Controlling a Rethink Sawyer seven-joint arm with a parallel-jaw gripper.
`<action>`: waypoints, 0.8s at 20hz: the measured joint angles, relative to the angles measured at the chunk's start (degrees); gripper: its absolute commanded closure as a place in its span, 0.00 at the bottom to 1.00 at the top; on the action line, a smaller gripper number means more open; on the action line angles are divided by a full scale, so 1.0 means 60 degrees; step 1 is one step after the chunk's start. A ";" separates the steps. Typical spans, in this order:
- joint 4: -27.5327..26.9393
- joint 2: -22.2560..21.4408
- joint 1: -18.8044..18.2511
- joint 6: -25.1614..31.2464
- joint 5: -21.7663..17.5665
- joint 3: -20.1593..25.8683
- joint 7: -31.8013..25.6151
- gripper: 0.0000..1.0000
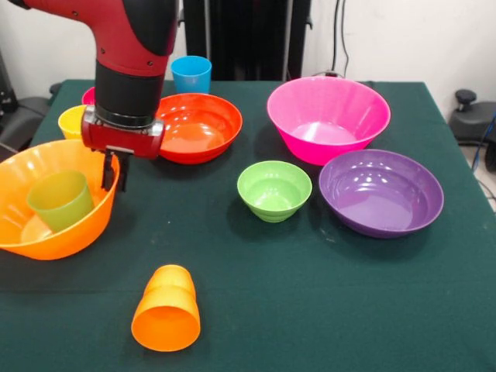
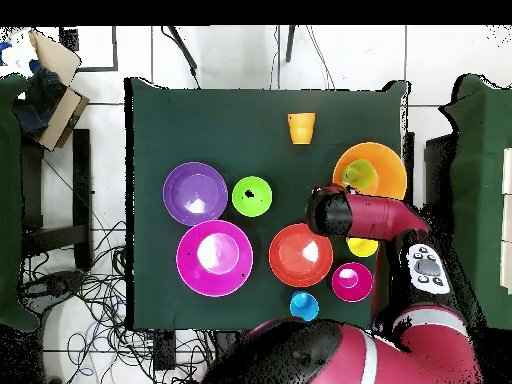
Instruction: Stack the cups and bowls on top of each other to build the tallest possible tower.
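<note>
The gripper (image 1: 113,172) holds the rim of the large orange bowl (image 1: 31,232), its thin black fingers close together. A green cup (image 1: 60,200) sits tilted inside that bowl at the worktop's (image 1: 325,310) edge. An orange cup (image 1: 166,308) lies on its side out front, while the red-orange bowl (image 1: 198,128), pink bowl (image 1: 328,118), purple bowl (image 1: 380,192), small green bowl (image 1: 273,190) and blue cup (image 1: 191,74) all stand apart, unstacked.

A table (image 1: 325,310) draped in dark green cloth stands on a white tiled floor (image 2: 240,55). Loose cables (image 2: 85,300) tangle on the floor beside it. Behind the table rises a pale wall (image 1: 403,39), with cardboard boxes (image 2: 50,85) off one corner.
</note>
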 measured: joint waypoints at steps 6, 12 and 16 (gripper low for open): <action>-0.0116 -0.0036 0.0476 0.0523 0.0552 -0.0012 0.0002 1.00; -0.0485 0.0170 0.1398 0.0628 0.1352 -0.0265 0.0194 1.00; -0.0843 0.0549 0.2030 0.0626 0.1841 -0.0591 0.0606 1.00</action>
